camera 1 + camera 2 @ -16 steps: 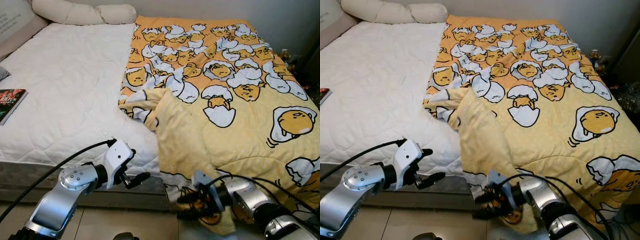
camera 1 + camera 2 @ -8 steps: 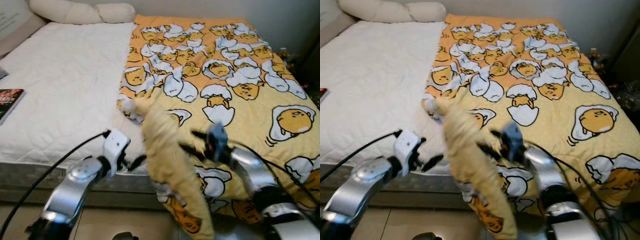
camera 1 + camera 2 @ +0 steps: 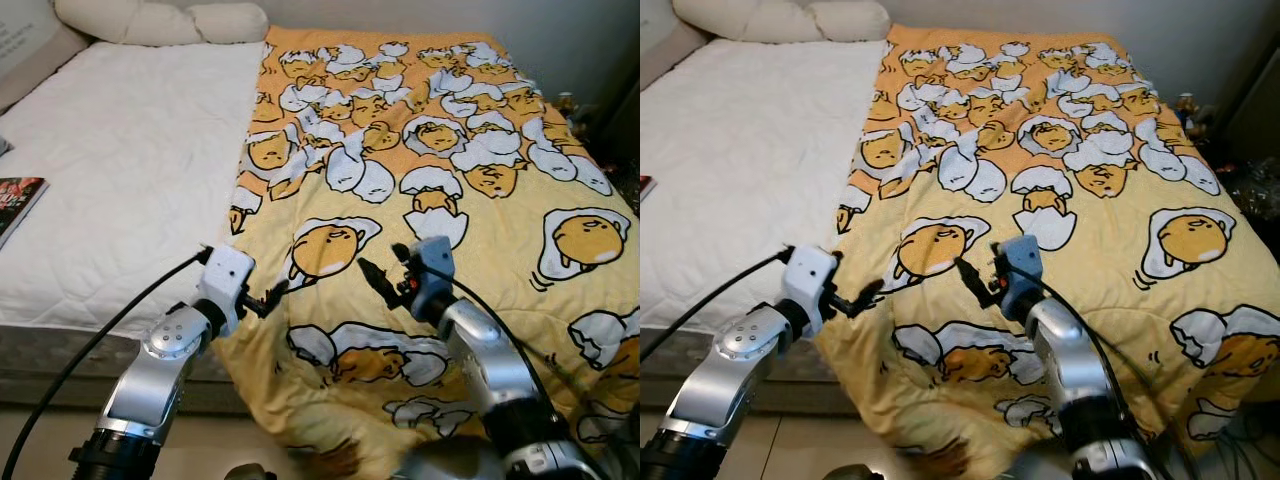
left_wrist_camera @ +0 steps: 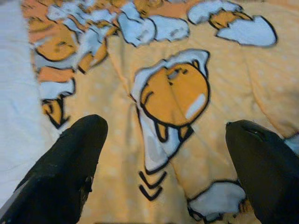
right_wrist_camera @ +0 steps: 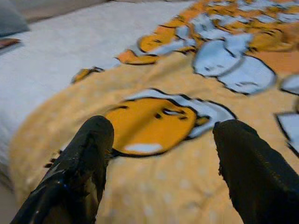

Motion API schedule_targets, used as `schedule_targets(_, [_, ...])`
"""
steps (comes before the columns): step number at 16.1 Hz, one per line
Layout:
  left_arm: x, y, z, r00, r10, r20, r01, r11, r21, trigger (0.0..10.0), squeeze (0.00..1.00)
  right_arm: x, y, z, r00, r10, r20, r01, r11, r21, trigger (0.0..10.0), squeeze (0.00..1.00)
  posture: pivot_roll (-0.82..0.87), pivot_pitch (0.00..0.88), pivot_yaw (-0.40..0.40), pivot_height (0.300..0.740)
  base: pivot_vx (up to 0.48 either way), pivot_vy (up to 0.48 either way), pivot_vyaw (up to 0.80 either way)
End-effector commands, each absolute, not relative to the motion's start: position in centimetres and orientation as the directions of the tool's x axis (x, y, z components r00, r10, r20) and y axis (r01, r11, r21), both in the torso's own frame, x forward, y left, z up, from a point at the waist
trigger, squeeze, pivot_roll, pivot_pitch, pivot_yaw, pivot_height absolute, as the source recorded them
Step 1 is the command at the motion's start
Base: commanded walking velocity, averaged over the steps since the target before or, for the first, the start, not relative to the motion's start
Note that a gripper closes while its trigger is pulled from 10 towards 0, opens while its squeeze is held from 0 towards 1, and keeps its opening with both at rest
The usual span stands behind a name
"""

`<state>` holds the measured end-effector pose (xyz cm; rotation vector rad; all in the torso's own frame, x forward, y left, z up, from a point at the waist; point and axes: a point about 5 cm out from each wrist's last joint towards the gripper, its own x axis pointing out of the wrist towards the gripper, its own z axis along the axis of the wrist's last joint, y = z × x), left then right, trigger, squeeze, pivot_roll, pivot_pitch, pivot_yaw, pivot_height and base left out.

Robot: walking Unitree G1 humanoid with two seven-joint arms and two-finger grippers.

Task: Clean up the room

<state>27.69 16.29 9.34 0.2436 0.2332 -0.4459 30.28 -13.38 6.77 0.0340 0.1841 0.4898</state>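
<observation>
Bed (image 3: 120, 180) is half covered by blanket (image 3: 480, 170); left gripper (image 3: 268, 297) and right gripper (image 3: 380, 280) are held released above its front edge.

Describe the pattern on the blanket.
Yellow blanket with cartoon egg yolks and white eggshells; clearest in left eye view.

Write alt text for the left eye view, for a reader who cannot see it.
A yellow blanket with an egg cartoon print lies spread over the right part of a white bed. The left gripper and the right gripper, both open, hover over its near edge. Two pillows lie at the head, a book at the far left.
</observation>
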Motion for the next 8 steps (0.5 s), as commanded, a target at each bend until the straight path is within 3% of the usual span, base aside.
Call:
schedule_targets(1, [27.5, 16.6, 9.7, 0.902, -0.361, -0.237, 0.408, 0.893, 0.190, 10.0, 0.00, 30.1, -13.7, 6.9, 0.898, 0.410, -0.156, -0.401, 0.912, 0.087, 10.0, 0.00, 0.03, 0.000, 0.007, 0.740, 0.000, 0.000, 0.00])
schedule_targets(3, [27.2, 17.0, 9.7, 0.915, -0.336, -0.223, 0.377, 0.909, 0.176, 10.0, 0.00, 29.6, -14.3, 6.6, 0.931, 0.322, -0.173, -0.310, 0.946, 0.096, 10.0, 0.00, 0.03, 0.000, 0.006, 0.740, 0.000, 0.000, 0.00])
schedule_targets(6, [26.8, 17.3, 9.6, 0.922, -0.318, -0.221, 0.359, 0.916, 0.178, 10.0, 0.00, 29.0, -14.7, 6.3, 0.940, 0.279, -0.198, -0.262, 0.959, 0.108, 10.0, 0.00, 0.03, 0.000, 0.009, 0.740, 0.000, 0.285, 0.00])
schedule_targets(8, [26.6, 17.7, 9.5, 0.925, -0.307, -0.223, 0.348, 0.921, 0.176, 10.0, 0.00, 28.3, -14.5, 6.2, 0.939, 0.278, -0.201, -0.262, 0.960, 0.100, 10.0, 0.00, 0.03, 0.000, 0.021, 0.740, 0.000, 0.338, -0.54])
